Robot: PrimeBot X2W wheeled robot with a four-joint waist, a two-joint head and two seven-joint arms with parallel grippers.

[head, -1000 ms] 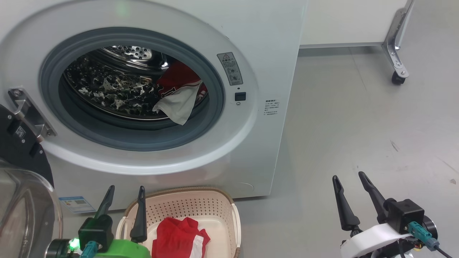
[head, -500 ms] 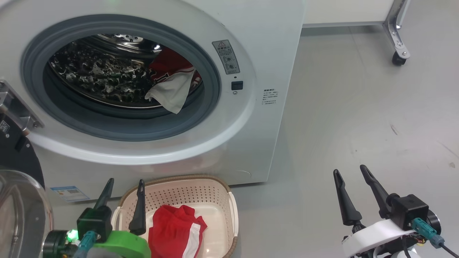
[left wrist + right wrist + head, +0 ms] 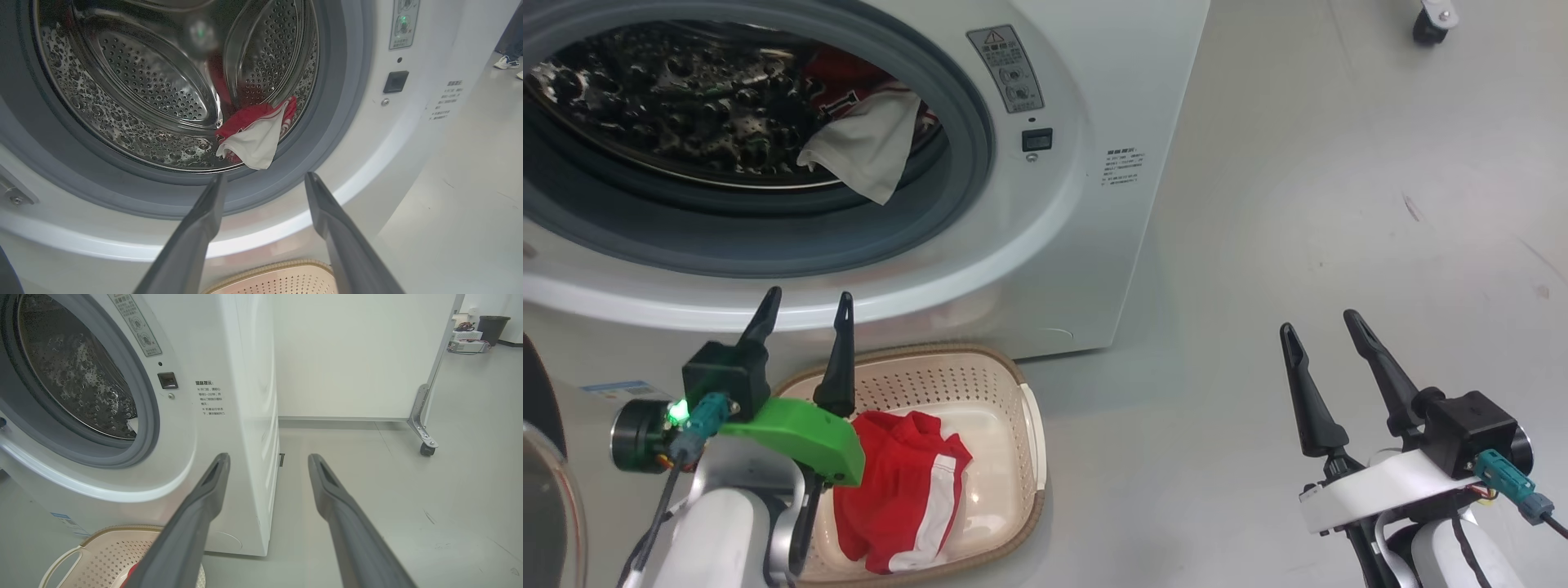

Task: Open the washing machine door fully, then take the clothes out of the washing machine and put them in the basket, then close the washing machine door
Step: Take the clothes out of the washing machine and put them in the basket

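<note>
At the eight o'clock edge of the head view, the washing machine door [image 3: 546,506] stands swung open, its black rim and clear glass bowl cut off by the frame. Just right of it a small blue label [image 3: 613,388] sits low on the white front of the washing machine [image 3: 1094,90]. Between eight and nine o'clock, nearer the middle, the left tool [image 3: 808,300] hovers with its two dark fingers spread apart and nothing between them. Its tips point toward twelve, in front of the lower lip of the machine's opening.

Just right of that tool, at seven o'clock, the basket [image 3: 931,353] stands on the floor [image 3: 1298,229], close to the machine's front. A red garment [image 3: 890,482] with a white stripe lies crumpled in its left half, partly hidden by the green wrist housing [image 3: 800,437].

From ten to eleven o'clock the grey rubber ring [image 3: 768,237] frames the perforated steel drum [image 3: 670,98]. A red-and-white garment [image 3: 866,139] lies at the drum's right side, a pale flap hanging over the front lip. In the left wrist view it sits above the fingertips, apart from them. At twelve o'clock a warning sticker [image 3: 1005,69] and a small black latch socket [image 3: 1036,140] mark the white front.

Between three and four o'clock the right tool [image 3: 1319,322] hangs over bare floor, well apart from machine and basket, fingers spread and empty. At two o'clock a black caster wheel [image 3: 1427,24] rests on the floor. In the left wrist view, at two o'clock, a person's foot [image 3: 506,62] in a white shoe shows far off.
</note>
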